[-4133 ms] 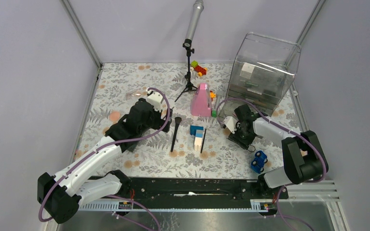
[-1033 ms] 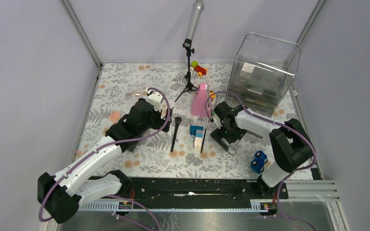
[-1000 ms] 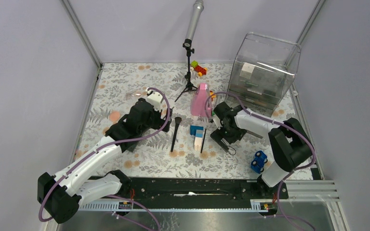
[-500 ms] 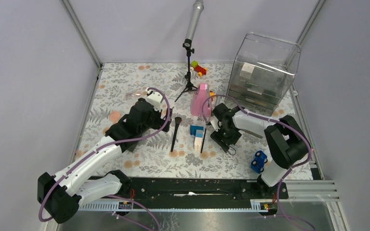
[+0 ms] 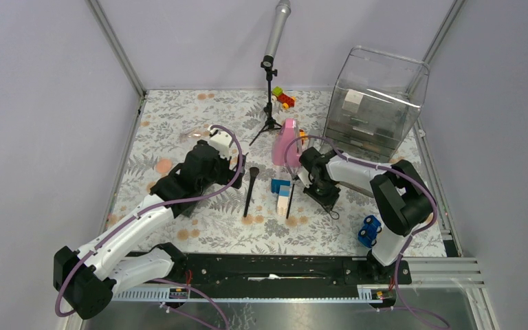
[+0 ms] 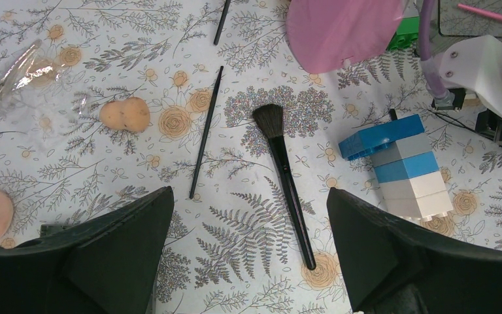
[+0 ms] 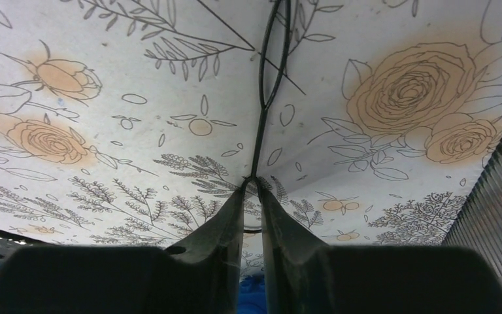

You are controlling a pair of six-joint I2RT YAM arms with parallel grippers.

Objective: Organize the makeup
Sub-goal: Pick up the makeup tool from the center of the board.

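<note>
My right gripper (image 7: pixel 253 183) is low over the table, its jaws pinched on the near end of a thin black wire-loop tool (image 7: pixel 269 72). From above, this gripper (image 5: pixel 322 194) is just right of the blue and white blocks (image 5: pixel 283 194). My left gripper (image 6: pixel 250 196) hangs open over the cloth with nothing between its fingers. Ahead of it lie a black-handled brush (image 6: pixel 286 180), a thin black pencil (image 6: pixel 205 134) and peach sponges (image 6: pixel 124 114). Another black pencil (image 5: pixel 290 201) lies against the blocks. A pink pencil (image 6: pixel 490 14) shows at the far right.
A tall pink cone (image 5: pixel 288 143) stands behind the blocks. The clear drawer unit (image 5: pixel 378 103) is at the back right, and a small tripod stand (image 5: pixel 269 110) at the back centre. A blue toy car (image 5: pixel 369 230) sits near the front right. Coloured toy blocks (image 5: pixel 283 97) lie at the back.
The right gripper has slid left toward the blocks and closed from half open onto the thin wire tool. The left arm has not moved.
</note>
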